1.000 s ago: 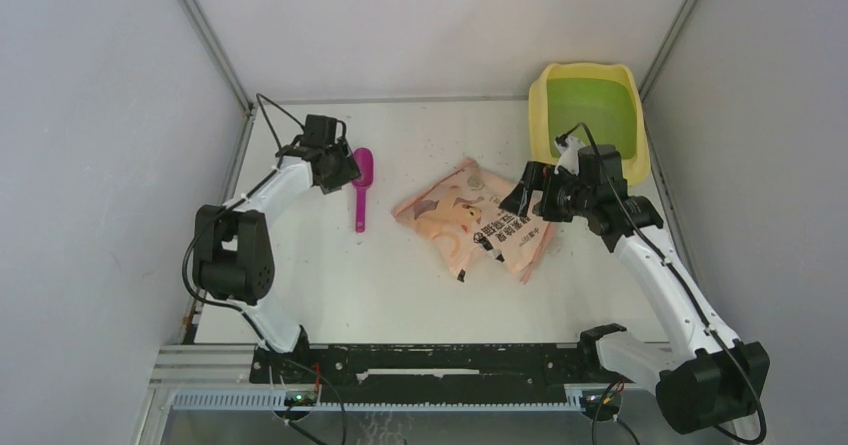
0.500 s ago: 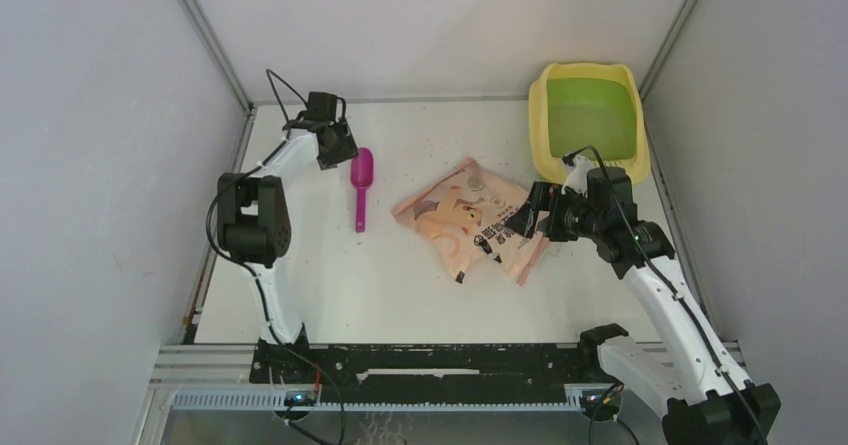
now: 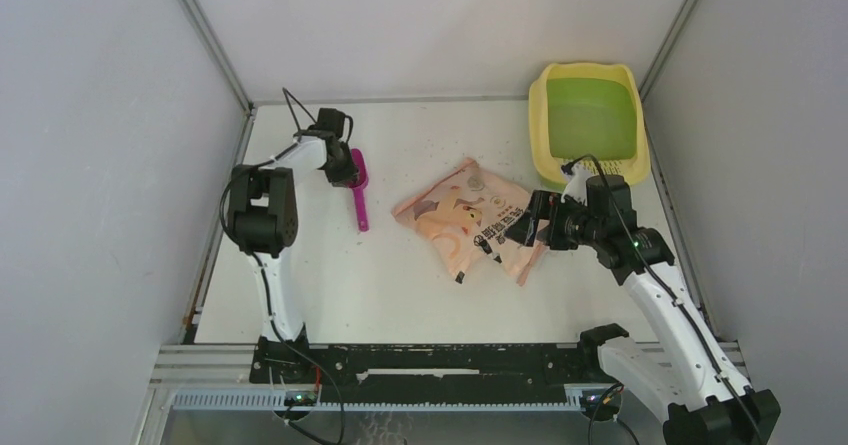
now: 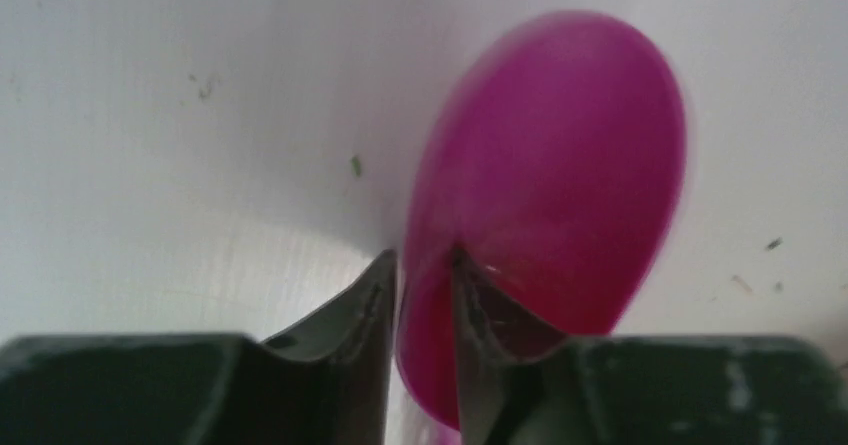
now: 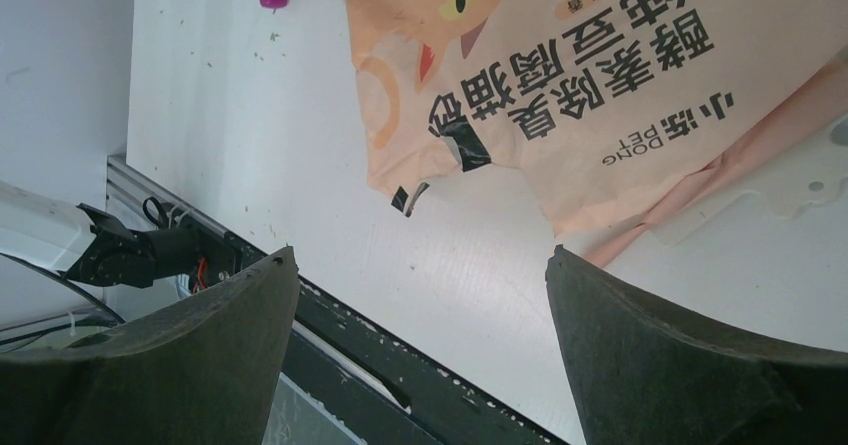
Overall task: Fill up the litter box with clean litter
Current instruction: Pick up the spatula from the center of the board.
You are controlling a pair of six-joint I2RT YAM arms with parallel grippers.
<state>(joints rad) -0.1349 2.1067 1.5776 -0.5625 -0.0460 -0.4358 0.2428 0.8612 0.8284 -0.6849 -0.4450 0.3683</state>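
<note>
One litter box (image 3: 541,115), one scoop (image 3: 360,203) and one printed bag (image 3: 465,215) are counted on the surface (image 3: 400,295). The litter box is set at its far right corner, with bare green shown in the basin. Only in the left wrist view are the left gripper's (image 4: 422,257) fingers seen clamped on the scoop's bowl. The right gripper's (image 5: 420,255) fingers are held wide apart above the printed bag.
</note>
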